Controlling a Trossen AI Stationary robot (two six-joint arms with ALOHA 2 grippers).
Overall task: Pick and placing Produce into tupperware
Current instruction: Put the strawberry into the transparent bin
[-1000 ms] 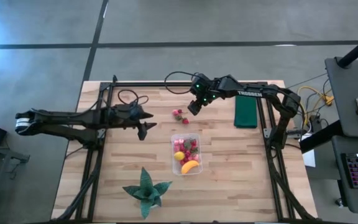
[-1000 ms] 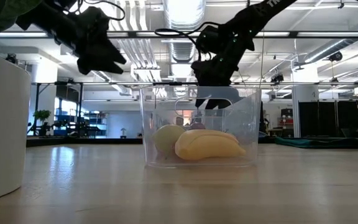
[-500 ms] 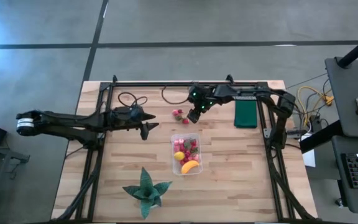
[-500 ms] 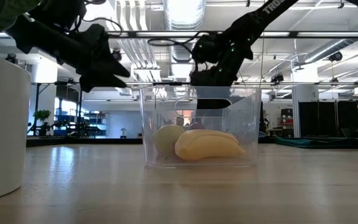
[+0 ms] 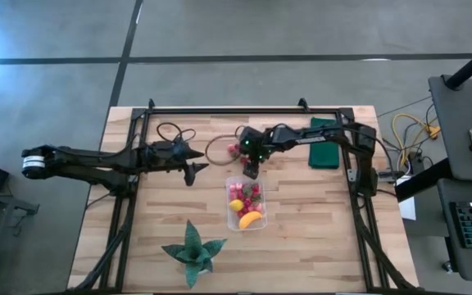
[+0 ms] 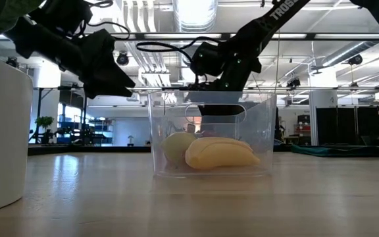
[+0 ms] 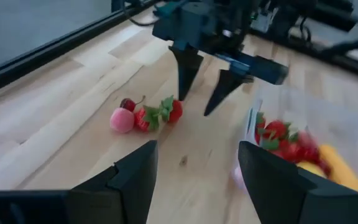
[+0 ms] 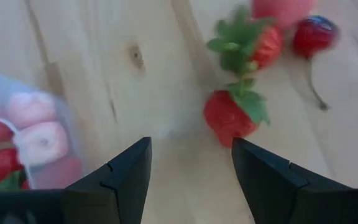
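strawberries fill our right wrist view: two red ones with green leaves, a pink piece and a dark cherry-like piece lie on the wood just ahead of the right gripper, whose fingers stand well apart with nothing between them. beside its other finger we see a corner of the tupperware with pink and red pieces inside. from above we can only make out a dark gripper over a speck of red, at the tupperware's far end. in the left wrist view the left gripper is wide open and empty too; ahead of its fingers lie the loose strawberries, with the right gripper's two prongs pointing down just beyond them and the tupperware to one side. the low view shows us the banana lying flat, long axis along the near wall of the tupperware, with the lemon touching its end.
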